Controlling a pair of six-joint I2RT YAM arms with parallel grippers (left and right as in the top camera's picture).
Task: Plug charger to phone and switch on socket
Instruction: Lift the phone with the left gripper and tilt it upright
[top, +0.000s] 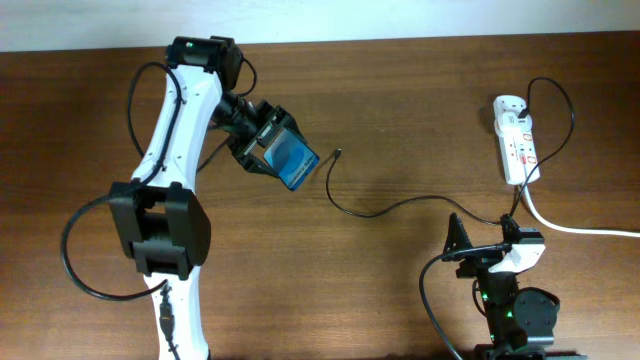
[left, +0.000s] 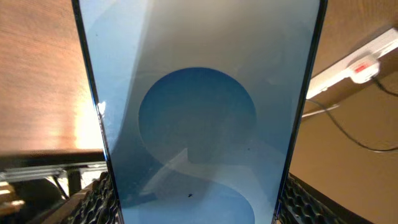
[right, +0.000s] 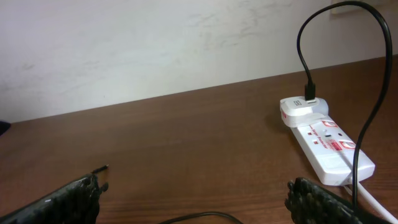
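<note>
Over the wooden counter (top: 420, 90) the phone (top: 293, 158) is gripped by the left hand (top: 264, 143), seemingly to receive the charger (top: 380, 212), near which the right hand (top: 482, 232) is spread empty.

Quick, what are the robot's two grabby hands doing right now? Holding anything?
Left gripper: closed on the slim black-edged smartphone with the blue screen.
Right gripper: open, holding nothing.

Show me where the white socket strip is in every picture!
Overhead: socket at the upper right.
Left wrist: socket in the top right corner, beside the phone.
Right wrist: socket at the right.
Shared landmark: the thin black charger cable running from it.
</note>
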